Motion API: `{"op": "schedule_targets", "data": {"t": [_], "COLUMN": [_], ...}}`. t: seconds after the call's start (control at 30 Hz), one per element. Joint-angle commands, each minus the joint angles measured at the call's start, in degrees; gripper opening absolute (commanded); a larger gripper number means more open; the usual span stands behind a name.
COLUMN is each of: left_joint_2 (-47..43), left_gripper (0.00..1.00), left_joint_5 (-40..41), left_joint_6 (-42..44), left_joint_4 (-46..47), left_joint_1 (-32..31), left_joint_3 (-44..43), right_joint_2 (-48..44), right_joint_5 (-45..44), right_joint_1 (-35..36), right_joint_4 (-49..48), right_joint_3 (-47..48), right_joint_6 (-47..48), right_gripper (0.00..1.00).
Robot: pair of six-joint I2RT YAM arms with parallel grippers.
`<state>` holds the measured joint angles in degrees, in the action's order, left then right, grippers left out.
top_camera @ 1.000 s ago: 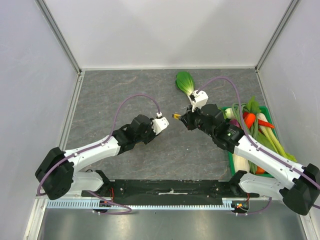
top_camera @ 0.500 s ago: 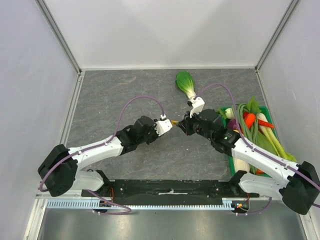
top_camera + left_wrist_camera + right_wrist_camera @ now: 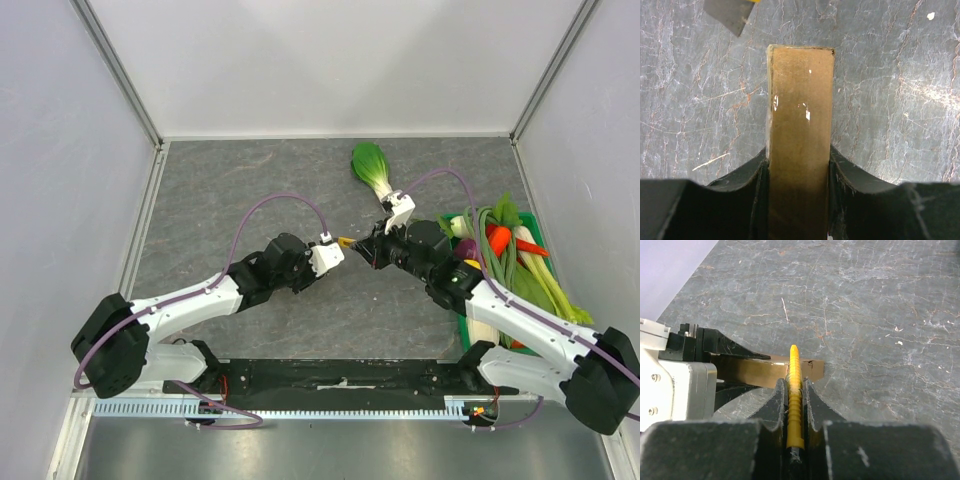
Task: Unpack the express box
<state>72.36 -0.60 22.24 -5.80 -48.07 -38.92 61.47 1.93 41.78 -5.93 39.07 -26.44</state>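
The express box (image 3: pixel 800 100) is a narrow brown cardboard box held on edge above the grey table, and my left gripper (image 3: pixel 799 155) is shut on its two sides. Its far end (image 3: pixel 812 369) points at my right gripper (image 3: pixel 795 382). That gripper is shut on a yellow ridged cutter (image 3: pixel 794 390), whose tip lies over the box's top edge near its end. The cutter's grey blade (image 3: pixel 732 15) shows just beyond the box's far end in the left wrist view. From above, both grippers (image 3: pixel 333 252) (image 3: pixel 368 247) meet at mid-table.
A green-and-white bok choy (image 3: pixel 372 165) lies on the table behind the grippers. At the right edge, a green crate (image 3: pixel 466 322) holds carrots, leeks and other vegetables. Grey walls close in the table on three sides.
The left arm has carried the box to the right and the right arm has brought the cutter left, so the gap between them has closed. Both grips are unchanged.
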Motion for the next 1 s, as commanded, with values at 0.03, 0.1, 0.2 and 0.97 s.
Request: {"op": "schedule_targets", "data": {"t": [0.03,0.1,0.2,0.97], "left_joint_2": [1.47,1.12,0.86,3.14], "left_gripper": [0.24,0.23,0.23,0.23], "left_joint_5": [-5.73,-5.29,-5.2,-4.59], "left_joint_6": [-5.01,-4.84,-4.84,-4.92], "left_joint_4": [-7.64,-7.82,-7.82,-7.91], "left_joint_1": [-0.09,-0.18,-0.18,-0.18], "left_joint_3": [2.09,2.18,2.44,1.47], "right_joint_2": [-3.9,-4.61,-5.22,-2.85], "right_joint_5": [1.93,2.19,2.98,3.17], "right_joint_1": [-0.82,-0.74,-0.91,-1.0], "right_joint_4": [1.36,2.5,2.94,5.06], "right_joint_3": [-0.57,-0.84,-0.84,1.27], "right_joint_6": [-1.07,-0.9,-0.72,2.0], "right_gripper": [0.0,0.0,0.0,0.0]}}
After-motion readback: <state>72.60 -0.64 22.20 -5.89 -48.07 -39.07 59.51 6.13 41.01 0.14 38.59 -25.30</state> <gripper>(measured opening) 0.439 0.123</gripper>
